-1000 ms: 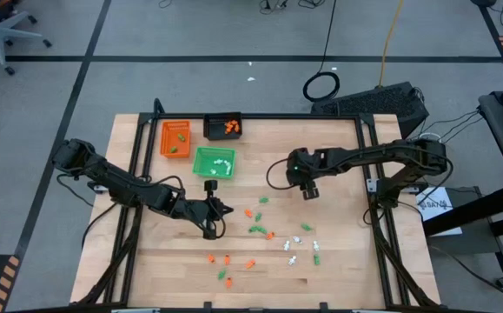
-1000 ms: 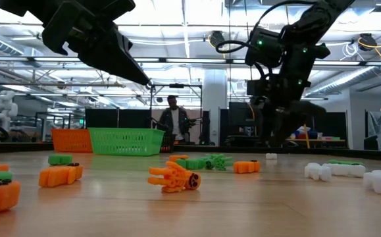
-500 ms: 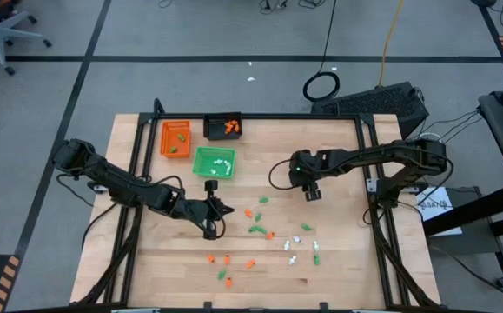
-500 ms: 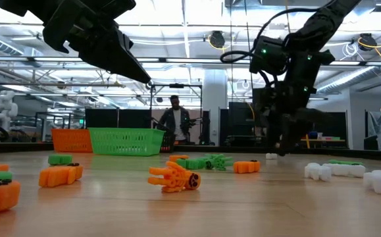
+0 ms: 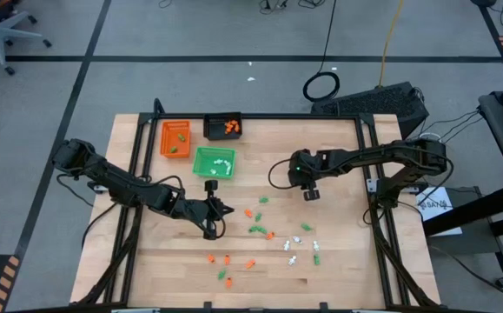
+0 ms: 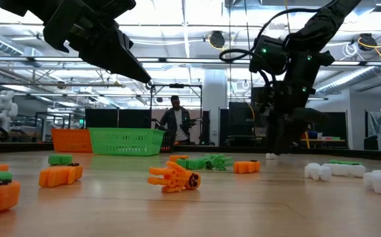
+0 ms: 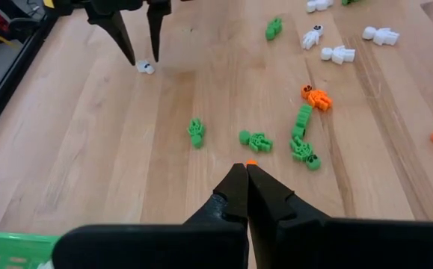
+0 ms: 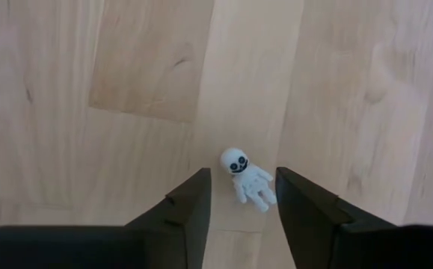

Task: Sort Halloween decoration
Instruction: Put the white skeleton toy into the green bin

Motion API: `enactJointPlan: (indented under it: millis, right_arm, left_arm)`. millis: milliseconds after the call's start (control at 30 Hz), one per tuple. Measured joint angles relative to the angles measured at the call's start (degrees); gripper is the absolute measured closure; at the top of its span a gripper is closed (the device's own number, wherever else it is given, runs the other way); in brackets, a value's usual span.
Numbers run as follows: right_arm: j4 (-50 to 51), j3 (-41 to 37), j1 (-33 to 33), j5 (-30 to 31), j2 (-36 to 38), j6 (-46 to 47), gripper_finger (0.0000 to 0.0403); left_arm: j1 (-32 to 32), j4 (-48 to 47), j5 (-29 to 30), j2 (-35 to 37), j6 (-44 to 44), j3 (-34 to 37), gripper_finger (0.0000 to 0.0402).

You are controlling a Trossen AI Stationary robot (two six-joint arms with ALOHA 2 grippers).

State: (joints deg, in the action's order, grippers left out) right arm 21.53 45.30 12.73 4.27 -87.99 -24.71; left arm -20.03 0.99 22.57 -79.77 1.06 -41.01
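Observation:
Tiny orange, green and white figures lie scattered on the wooden table [image 5: 338,156], most around [image 5: 268,233] and in the low view around [image 6: 177,178]. My right gripper [image 5: 310,193] points down, open, low over the table. Its fingers stand on either side of a white skeleton figure [image 8: 247,178] lying flat, also visible in the left wrist view [image 7: 145,67]. My left gripper [image 5: 212,228] is shut and raised above the table [image 6: 149,83], left of the pile. An orange speck [image 7: 251,162] shows at its fingertips. My left gripper is shut with an orange speck [image 7: 251,162] just at its tips; I cannot tell whether it holds that speck or the speck lies on the table behind.
Three small trays stand at the table's far left: orange [image 5: 175,138], black [image 5: 223,127] and green [image 5: 214,163], each with a few pieces inside. Bare wood lies at the far right. A person stands in the room beyond [image 6: 174,122].
My right gripper has come down toward the table and now stands low around the white skeleton figure. The left arm has kept still.

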Motion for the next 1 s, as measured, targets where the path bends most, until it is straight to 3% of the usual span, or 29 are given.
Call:
enactJointPlan:
  millis: [333,467,667,1000]
  right_arm:
    - [-0.8,0.2,0.0,0.2,-4.5,1.0,0.0261]
    - [-0.7,0.2,0.0,0.1,-5.3,1.7,0.0294]
    - [-0.3,0.2,0.0,-0.1,-5.3,6.1,0.0385]
    - [0.5,-0.3,-4.7,-0.3,-1.1,15.1,0.0395]
  left_arm:
    - [0.0,0.0,0.0,0.0,0.1,0.0,0.0401]
    - [0.0,0.0,0.0,0.0,0.2,0.0,0.0401]
    - [-0.3,-0.6,0.0,0.0,0.2,0.0,0.0401]
    - [-1.7,-6.4,4.4,0.3,6.7,0.0,0.0401]
